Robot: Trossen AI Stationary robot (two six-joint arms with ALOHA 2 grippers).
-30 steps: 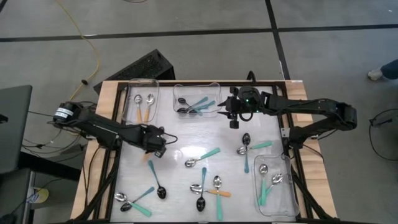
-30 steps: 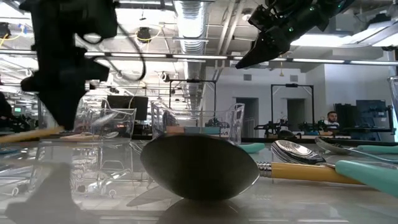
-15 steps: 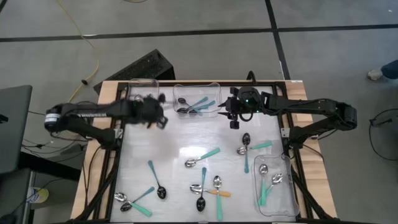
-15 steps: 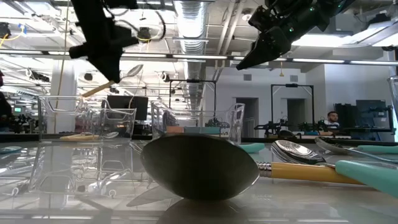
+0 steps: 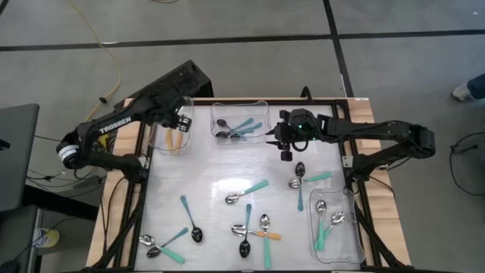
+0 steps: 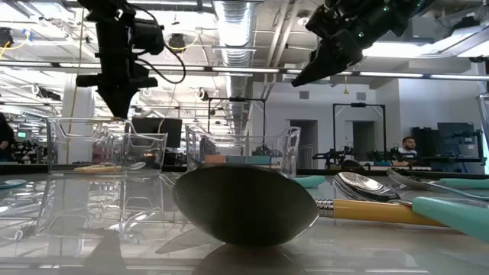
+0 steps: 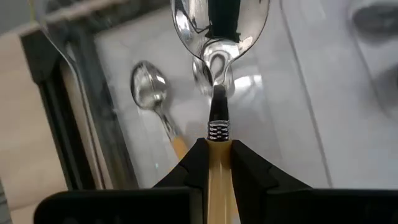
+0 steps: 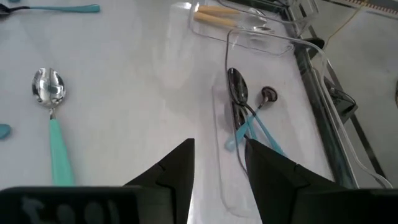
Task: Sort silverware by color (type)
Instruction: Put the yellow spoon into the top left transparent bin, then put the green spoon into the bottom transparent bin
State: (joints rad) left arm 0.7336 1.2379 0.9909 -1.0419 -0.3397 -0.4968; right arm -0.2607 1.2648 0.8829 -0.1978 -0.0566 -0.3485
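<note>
My left gripper (image 5: 180, 121) hangs over the far-left clear bin (image 5: 162, 135), shut on an orange-handled spoon (image 7: 219, 37) with a shiny silver bowl. Another orange-handled spoon (image 7: 151, 90) lies on that bin's floor. My right gripper (image 5: 286, 149) stands open above the table, beside the middle far bin (image 5: 261, 112), with nothing between its fingers (image 8: 177, 168). Loose spoons with teal (image 5: 248, 191), blue (image 5: 189, 216) and orange (image 5: 267, 232) handles lie flat on the tabletop. In the low view my left gripper (image 6: 118, 107) is high at the left. My left gripper pinches the spoon's orange handle (image 7: 217, 152) between its two fingers, close to the ribbed metal collar. The fingers slant down from above and the spoon runs on past their tips. The spoon is lifted clear, held about level, over the bin's floor.
The middle far bin holds blue-handled spoons (image 5: 241, 126). A third clear bin (image 5: 350, 235) at the near right holds teal-handled spoons. A large dark spoon bowl (image 6: 244, 206) fills the front of the low view. A black frame (image 5: 142, 182) borders the tabletop.
My left gripper has risen from the left middle of the tabletop and swung toward the far left corner, staying shut on the orange-handled spoon. The spoon has been lifted off the table and now hangs over the far-left bin. My right gripper has kept still.
</note>
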